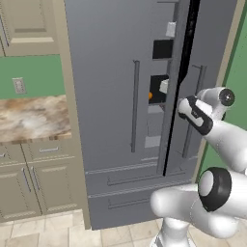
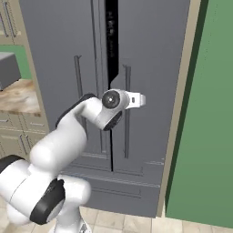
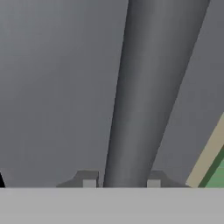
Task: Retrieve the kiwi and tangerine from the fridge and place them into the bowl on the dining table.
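Note:
The slate-grey fridge fills the middle of both base views. Its right door stands slightly ajar, with a dark gap between the doors. Through the gap in the left base view I see white door bins and a small orange spot, the tangerine. My gripper is shut on the right door's long vertical handle, one fingertip on each side of the bar. In the right base view the hand meets that handle at mid height. The kiwi, the bowl and the dining table are out of view.
Beige cabinets and a marbled counter stand left of the fridge, with a grey appliance on top. A green wall runs close along the fridge's right side. My arm's elbow is low in front of the fridge drawers.

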